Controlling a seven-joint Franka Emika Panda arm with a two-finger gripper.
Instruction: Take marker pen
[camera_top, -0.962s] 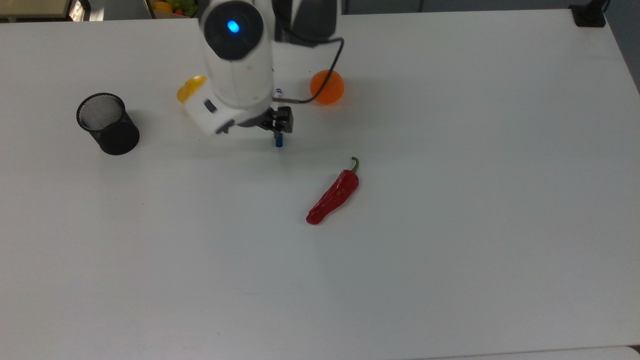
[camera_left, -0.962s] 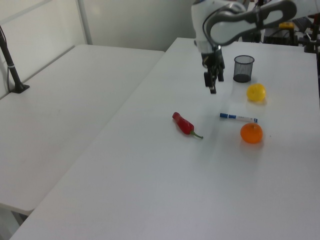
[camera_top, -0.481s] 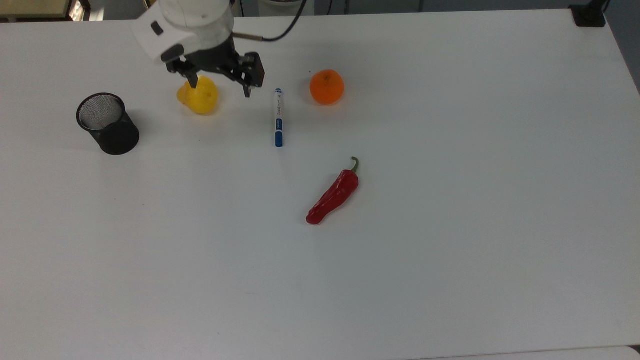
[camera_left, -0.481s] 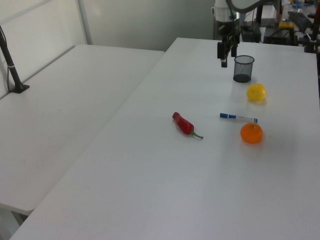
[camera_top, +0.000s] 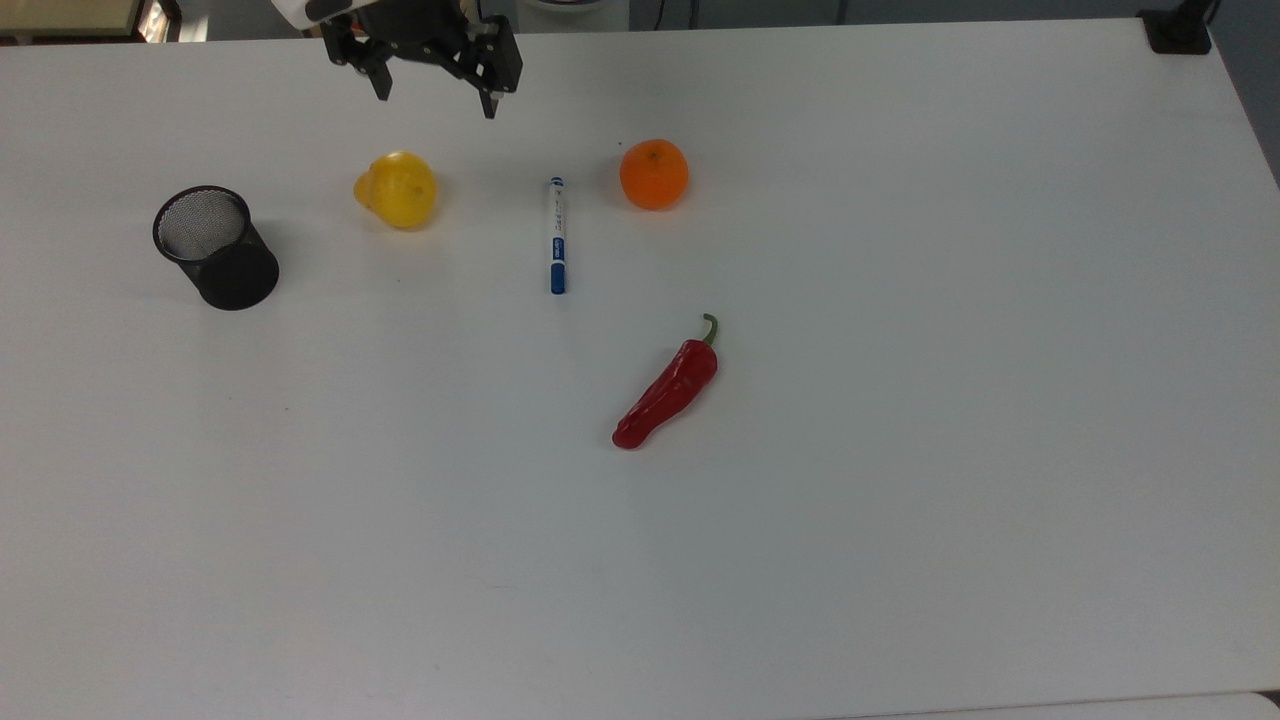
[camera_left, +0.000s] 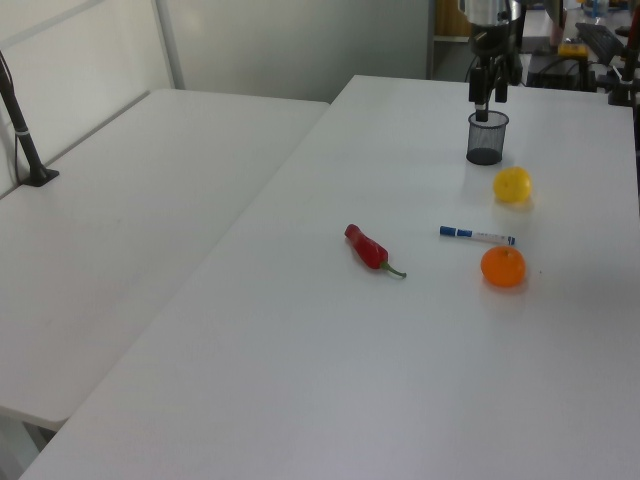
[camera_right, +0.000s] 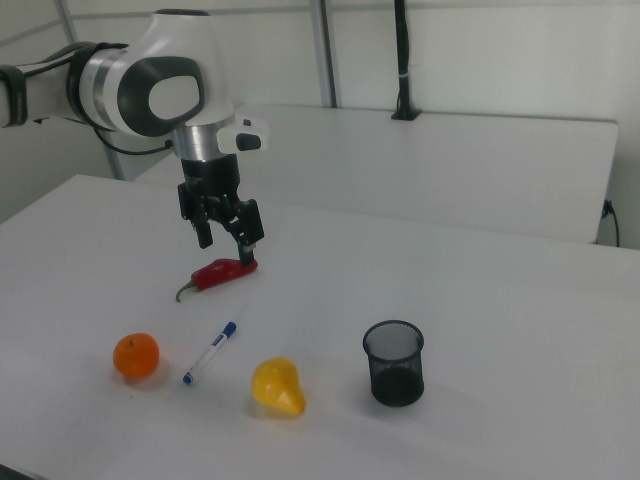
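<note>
The marker pen (camera_top: 556, 235) lies flat on the white table (camera_top: 900, 400), white-barrelled with a blue cap toward the top view's bottom. It rests between a yellow fruit (camera_top: 397, 189) and an orange (camera_top: 653, 174). My gripper (camera_top: 435, 95) hangs open and empty near the table's far edge, up and to the left of the marker in the top view, well apart from it. In the right view the gripper (camera_right: 228, 238) is raised above the table, with the marker pen (camera_right: 210, 352) lower down. The left view shows the marker pen (camera_left: 477, 235) and the gripper (camera_left: 487, 95) above the cup.
A black mesh cup (camera_top: 215, 247) stands upright at the top view's left. A red pepper (camera_top: 668, 390) lies below the marker in the top view. The orange (camera_right: 136, 355), yellow fruit (camera_right: 276, 387) and cup (camera_right: 393, 362) line up along the right view's bottom.
The arm has drawn back from directly over the marker toward the top view's upper left, past the yellow fruit. The marker and the other things lie where they were.
</note>
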